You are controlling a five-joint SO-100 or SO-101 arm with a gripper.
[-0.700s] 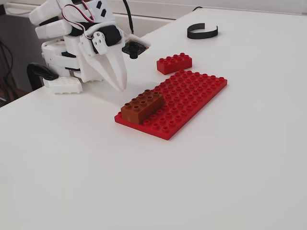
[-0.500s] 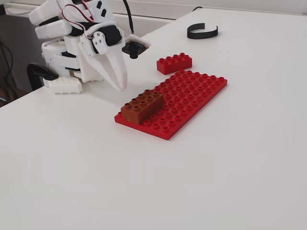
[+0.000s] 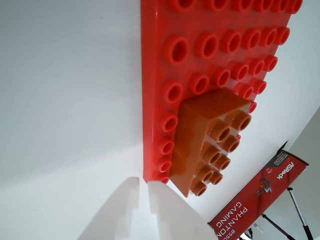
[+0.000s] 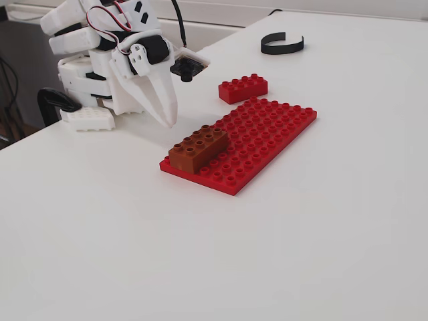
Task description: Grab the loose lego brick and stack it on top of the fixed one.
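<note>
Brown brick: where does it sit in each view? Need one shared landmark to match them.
Wrist view: brown brick right of centre, lower half, on the near corner of the red baseplate.
Fixed view: brown brick centre-left, at the baseplate's left end, below and right of the tool.
Shared landmark: the studded red baseplate under the brick. The loose red brick shows in the fixed view only.

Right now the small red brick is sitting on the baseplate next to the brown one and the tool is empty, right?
Not quite. The fixed view shows the small red brick lying on the white table, off the baseplate and apart from it. The brown brick is on the plate, and the tool is empty.
</note>
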